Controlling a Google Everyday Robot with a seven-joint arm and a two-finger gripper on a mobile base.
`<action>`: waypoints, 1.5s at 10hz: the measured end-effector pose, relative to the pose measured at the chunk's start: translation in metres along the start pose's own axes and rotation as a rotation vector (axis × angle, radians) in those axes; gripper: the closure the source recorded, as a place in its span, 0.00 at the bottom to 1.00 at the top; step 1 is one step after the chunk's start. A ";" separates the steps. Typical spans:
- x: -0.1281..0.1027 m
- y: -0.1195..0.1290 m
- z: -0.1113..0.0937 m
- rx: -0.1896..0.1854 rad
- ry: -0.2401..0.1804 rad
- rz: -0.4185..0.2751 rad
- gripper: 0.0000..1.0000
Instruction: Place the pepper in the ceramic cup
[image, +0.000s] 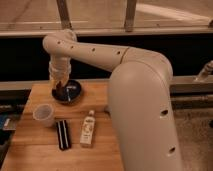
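From my station I see the arm reach from the big white body on the right, up and across to the left, then bend straight down at the far left corner of the wooden table. The gripper hangs at the end of it, pointing downward, right over the left part of the black bowl. Its fingers are pressed together, and a slim, dark red-brown piece shows at their tips: that is the pepper, pinched between them, as far as I can make out. I cannot tell how high it is above the bowl's rim, or whether its lower end touches the bowl.

The cup stands upright on the table, in front of the bowl and a little to the left, apart from it and from the gripper. Its mouth is open and I see nothing in it.

Just right of the cup, nearer the front edge, a black ridged bar lies flat. Beside that lies a white bottle with a label, its cap pointing toward the back of the table.
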 end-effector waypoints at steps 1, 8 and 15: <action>0.000 -0.002 -0.001 0.001 -0.002 0.003 1.00; 0.007 0.053 0.014 -0.087 -0.044 -0.078 1.00; 0.040 0.098 0.057 -0.197 0.062 -0.054 1.00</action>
